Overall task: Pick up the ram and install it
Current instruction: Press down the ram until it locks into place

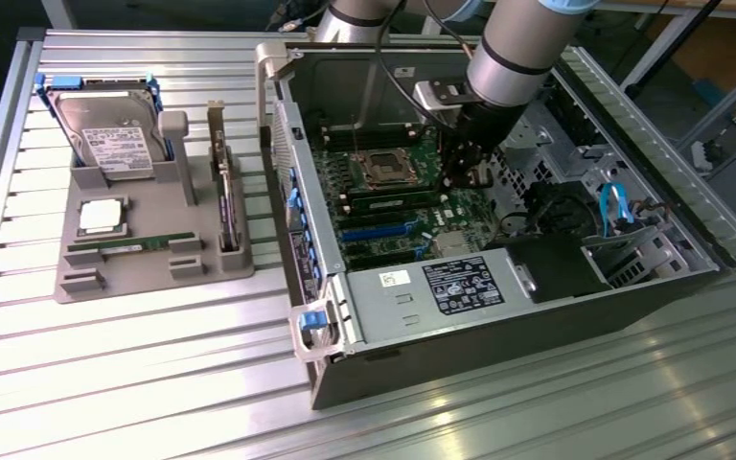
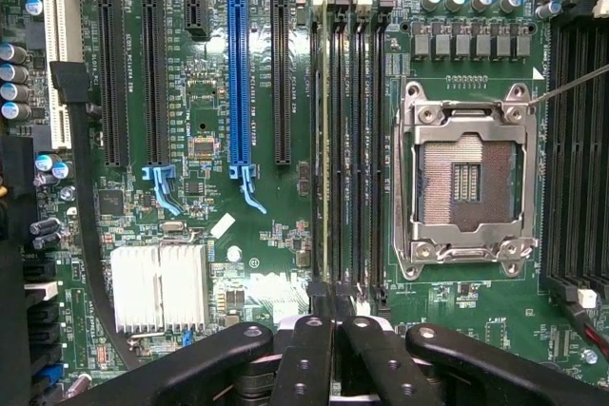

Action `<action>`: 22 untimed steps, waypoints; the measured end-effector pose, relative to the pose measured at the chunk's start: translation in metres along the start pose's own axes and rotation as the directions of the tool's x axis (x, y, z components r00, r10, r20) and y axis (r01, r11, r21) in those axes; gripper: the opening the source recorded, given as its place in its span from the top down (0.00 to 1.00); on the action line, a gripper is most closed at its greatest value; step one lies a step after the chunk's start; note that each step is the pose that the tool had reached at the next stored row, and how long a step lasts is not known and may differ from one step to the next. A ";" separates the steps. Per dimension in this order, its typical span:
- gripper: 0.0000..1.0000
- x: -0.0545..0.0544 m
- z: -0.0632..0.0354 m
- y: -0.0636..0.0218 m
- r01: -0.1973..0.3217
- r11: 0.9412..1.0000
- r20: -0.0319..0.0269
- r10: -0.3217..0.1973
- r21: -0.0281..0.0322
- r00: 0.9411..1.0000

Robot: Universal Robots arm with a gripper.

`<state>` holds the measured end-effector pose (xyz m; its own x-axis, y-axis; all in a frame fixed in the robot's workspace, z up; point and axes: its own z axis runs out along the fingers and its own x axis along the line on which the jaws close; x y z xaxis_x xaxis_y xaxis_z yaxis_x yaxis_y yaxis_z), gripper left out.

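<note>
An open computer case (image 1: 496, 316) lies on a slatted metal table (image 1: 150, 383). The robot arm (image 1: 521, 48) reaches down into the case, its gripper (image 1: 468, 177) just above the motherboard (image 1: 394, 206), beside the processor socket (image 1: 378, 169). At the exterior view's left, a grey holder (image 1: 150, 259) carries a hard drive (image 1: 112, 134), a processor (image 1: 100, 218), a ram stick (image 1: 131, 245) and an upright expansion card (image 1: 226, 206).
</note>
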<state>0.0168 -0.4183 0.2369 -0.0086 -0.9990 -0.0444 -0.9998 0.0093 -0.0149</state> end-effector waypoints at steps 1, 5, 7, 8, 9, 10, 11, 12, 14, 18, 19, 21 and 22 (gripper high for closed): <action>0.90 0.000 0.0001 0.0000 0.000 1.000 0.000 0.000 0.000 1.000; 0.90 0.000 0.0026 0.0001 0.000 1.000 0.000 0.000 0.000 1.000; 0.90 0.000 0.0027 0.0001 0.000 1.000 0.000 0.000 0.000 1.000; 0.90 0.000 0.0027 0.0000 0.000 1.000 0.000 0.000 0.000 1.000; 0.90 0.000 0.0028 0.0000 0.000 1.000 0.000 0.000 0.000 1.000; 0.90 0.000 0.0028 0.0000 0.000 1.000 0.000 0.000 0.000 1.000; 0.90 0.000 0.0035 0.0001 0.000 1.000 0.000 0.000 0.000 1.000; 0.90 0.000 0.0039 0.0000 0.000 1.000 0.000 0.000 0.000 1.000; 0.90 0.000 0.0041 0.0001 0.000 1.000 0.000 0.000 0.000 1.000; 0.90 0.000 0.0042 0.0001 0.000 1.000 0.000 0.000 0.000 1.000; 0.90 0.000 0.0043 0.0001 0.000 1.000 0.000 0.000 0.000 1.000; 0.90 0.001 0.0046 0.0001 0.000 1.000 0.000 0.000 0.000 1.000; 0.90 0.001 0.0046 0.0000 0.000 1.000 0.000 0.000 0.000 1.000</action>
<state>0.0168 -0.4189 0.2322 -0.0086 -0.9990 -0.0449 -0.9998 0.0092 -0.0150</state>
